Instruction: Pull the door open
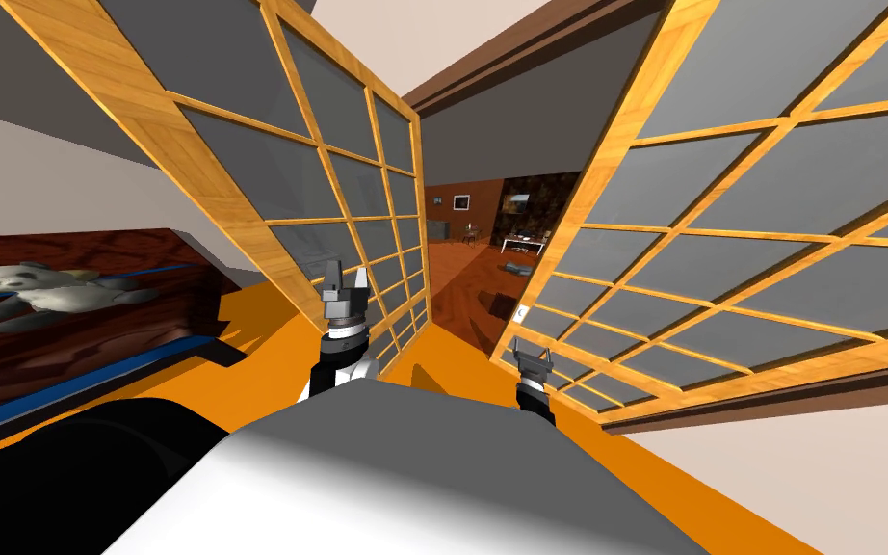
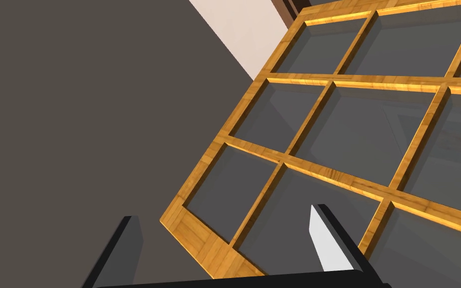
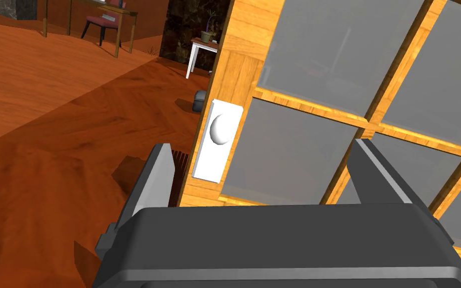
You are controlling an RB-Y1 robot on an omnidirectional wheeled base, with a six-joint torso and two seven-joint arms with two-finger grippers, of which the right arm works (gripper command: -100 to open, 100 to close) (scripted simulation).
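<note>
A double door of wooden lattice with grey panes stands in front of me, both leaves swung at an angle with a gap between them. The right leaf (image 1: 721, 241) carries a white plate with a round white knob (image 3: 220, 129) at its free edge, small in the head view as the knob (image 1: 522, 313). My right gripper (image 3: 260, 147) is open just short of that knob, which lies between the fingers without touching them; the same gripper (image 1: 534, 359) sits below the knob in the head view. My left gripper (image 1: 348, 276) is raised and open by the left leaf (image 2: 324, 170).
A grey-and-white panda toy (image 1: 38, 289) lies on a dark wooden surface at my left. Through the gap a wood-floored room holds a desk with a chair (image 3: 105, 20), a small white table (image 3: 202, 47) and a grey object on the floor (image 3: 199, 100).
</note>
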